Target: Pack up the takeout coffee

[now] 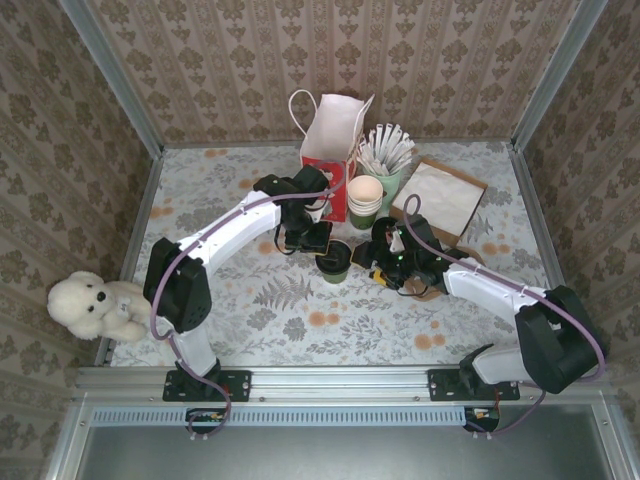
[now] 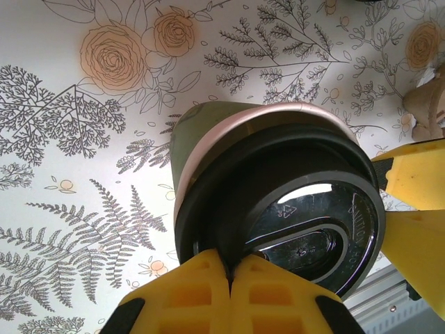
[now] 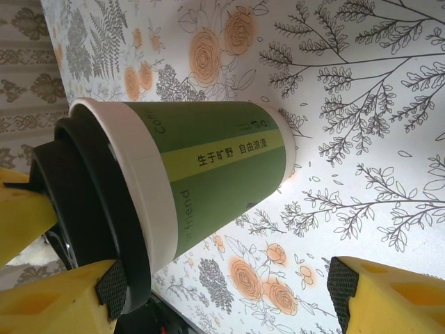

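The takeout coffee (image 1: 335, 263), a green paper cup with a black lid, stands on the flowered table (image 1: 260, 310) in front of the red-and-white paper bag (image 1: 329, 140). My left gripper (image 2: 229, 270) is shut on the rim of its black lid (image 2: 306, 209); from above, the left gripper (image 1: 318, 246) comes in from the cup's far-left side. My right gripper (image 3: 227, 287) stands open just right of the cup (image 3: 208, 167). One of its pads (image 3: 111, 287) lies against the lid's edge, and the other is far off. From above, the right gripper (image 1: 378, 262) is beside the cup.
A stack of lidless green cups (image 1: 365, 196) and a green holder of white-wrapped sticks (image 1: 386, 158) stand right of the bag. Brown paper sheets (image 1: 442, 197) lie at the back right. A white teddy bear (image 1: 95, 306) sits at the table's left edge.
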`<state>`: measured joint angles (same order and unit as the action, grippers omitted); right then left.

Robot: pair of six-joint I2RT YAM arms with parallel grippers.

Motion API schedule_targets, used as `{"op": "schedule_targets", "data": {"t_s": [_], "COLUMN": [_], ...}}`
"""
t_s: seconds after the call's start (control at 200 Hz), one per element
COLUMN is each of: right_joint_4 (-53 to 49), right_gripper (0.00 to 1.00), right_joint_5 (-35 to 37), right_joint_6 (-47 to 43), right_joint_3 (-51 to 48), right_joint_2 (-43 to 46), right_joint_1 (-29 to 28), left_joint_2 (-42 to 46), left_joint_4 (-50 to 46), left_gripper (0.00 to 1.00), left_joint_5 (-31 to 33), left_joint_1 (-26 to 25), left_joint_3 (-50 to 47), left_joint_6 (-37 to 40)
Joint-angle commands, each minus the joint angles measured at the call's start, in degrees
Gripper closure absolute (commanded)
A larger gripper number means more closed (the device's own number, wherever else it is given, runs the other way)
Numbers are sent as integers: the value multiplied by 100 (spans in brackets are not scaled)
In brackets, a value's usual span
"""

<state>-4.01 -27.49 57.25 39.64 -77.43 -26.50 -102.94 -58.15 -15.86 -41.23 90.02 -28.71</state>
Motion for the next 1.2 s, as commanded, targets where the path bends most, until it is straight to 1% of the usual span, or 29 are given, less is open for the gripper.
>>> {"op": "schedule_targets", "data": {"t_s": [0.0,0.535,0.55,0.6,0.925,1.195], "right_joint_4": [-143,-151,-157,-161,-225,-358], "right_gripper": [21,19,19,19,17,16], "right_joint_5": [16,-14,-1,39,94,103], "right_joint_6": [40,-26,-20,22,40,44], "right_joint_3": [131,286,278,234,241,259], "right_joint_2": [-102,-185,-328,-374,-422,-672], "right_joint_1": [32,39,34,35,31,29], "left_joint_2": [-376,-559,-561,-570,-458,-509], "left_joint_4": [-87,188,190,180,-78,-162], "left_gripper": [100,100,100,100,100,100], "left_joint_5": [39,109,107,120,542,658], "left_joint_1": [-80,-85,-85,-78,-84,-128], "left_joint_3": [-83,-90,-100,-115,35,23], "left_joint_6": [115,31,32,31,162,173]}}
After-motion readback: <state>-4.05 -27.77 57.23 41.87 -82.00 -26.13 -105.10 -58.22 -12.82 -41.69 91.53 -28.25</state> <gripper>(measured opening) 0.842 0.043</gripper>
